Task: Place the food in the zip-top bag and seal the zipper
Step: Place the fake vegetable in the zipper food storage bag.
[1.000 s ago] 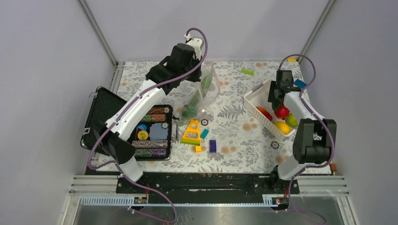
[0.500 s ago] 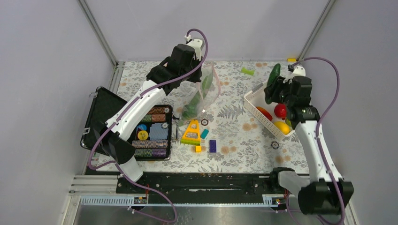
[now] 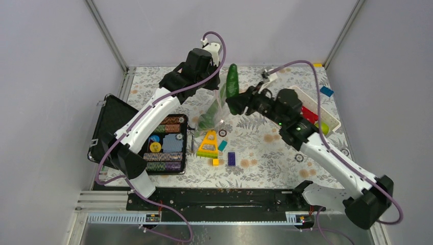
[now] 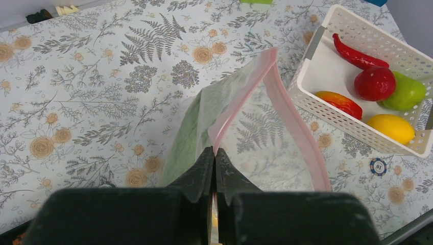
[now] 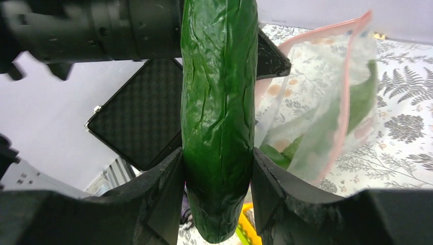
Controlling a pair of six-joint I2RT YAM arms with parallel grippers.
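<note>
My left gripper (image 4: 214, 152) is shut on the pinkish-red zipper (image 4: 240, 102) of the clear zip-top bag (image 3: 218, 104) and holds it up with its mouth open; green food lies inside the bag (image 5: 352, 107). My right gripper (image 5: 217, 178) is shut on a long green cucumber (image 5: 218, 102) and holds it upright in the air just right of the bag mouth; the cucumber (image 3: 232, 80) also shows in the top view. A red ball fruit (image 4: 375, 83), a yellow fruit (image 4: 390, 127), a green piece (image 4: 408, 92) and a red pepper (image 4: 357, 55) lie in the white basket (image 4: 327, 97).
An open black case (image 3: 166, 144) with colored chips sits at the left. A yellow triangular toy (image 3: 208, 144) and small bricks (image 3: 231, 158) lie in front of the bag. A green brick (image 3: 269, 77) and a blue brick (image 3: 327, 91) lie at the back.
My right arm lifted the cucumber out of the basket and swung it left across the table to beside the bag mouth. The left arm and the bag have stayed still.
</note>
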